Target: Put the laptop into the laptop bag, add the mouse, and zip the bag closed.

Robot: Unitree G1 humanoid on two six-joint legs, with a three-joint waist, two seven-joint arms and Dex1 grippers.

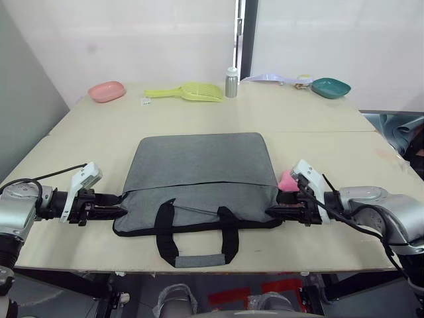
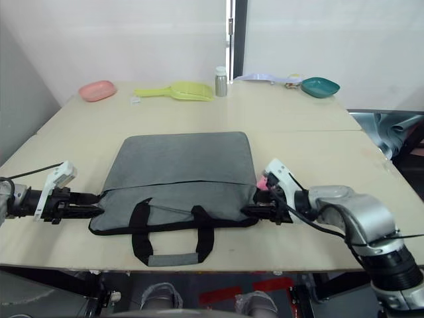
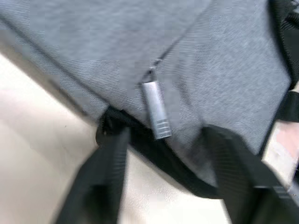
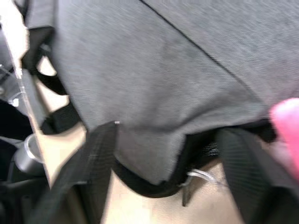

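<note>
Centrally on the tabletop (image 1: 79, 132) the grey laptop bag (image 1: 199, 179) is laid flat, handles toward the robot. Its left corner is reached by the left pincer (image 1: 114, 212), fingers spread beside a silver zipper pull (image 3: 155, 110). The right corner is met by the right pincer (image 1: 273, 212), also spread, beside a pink object (image 1: 287, 180).
</note>
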